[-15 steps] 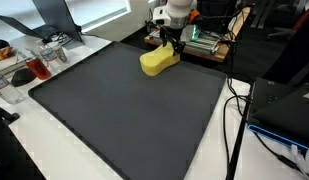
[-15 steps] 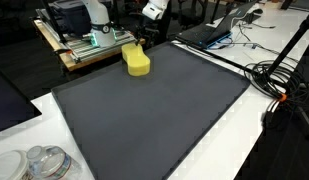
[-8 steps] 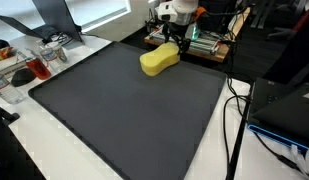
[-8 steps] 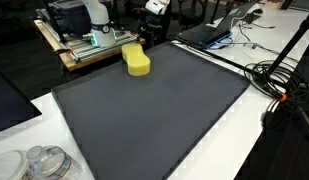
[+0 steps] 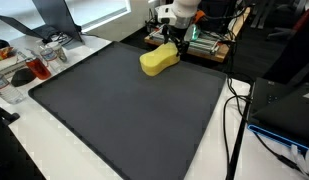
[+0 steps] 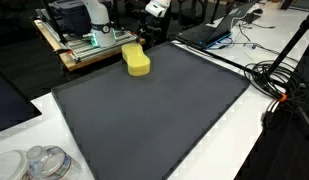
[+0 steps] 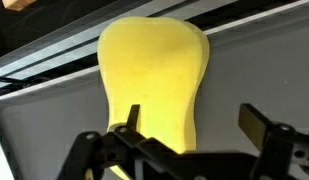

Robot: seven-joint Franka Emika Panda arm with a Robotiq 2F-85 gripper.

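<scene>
Gripper [image 7: 194, 125] hovering over sponge [image 7: 154, 80], jaws gaping wide, gripping nothing. Sponge lying on mat [image 5: 124, 120], near edge by arm base. Looking soft, light, squashy; pinching across narrow waist seeming best.

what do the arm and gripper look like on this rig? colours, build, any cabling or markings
Arm: glossy white, rounded shells, seen in both exterior views. Gripper: all black, two-finger, with open linkage bars behind flat, squared-off fingers in the wrist view. The arm has a dark band with a round mark; a dark cable runs from it by an orange piece near the wrist.
</scene>
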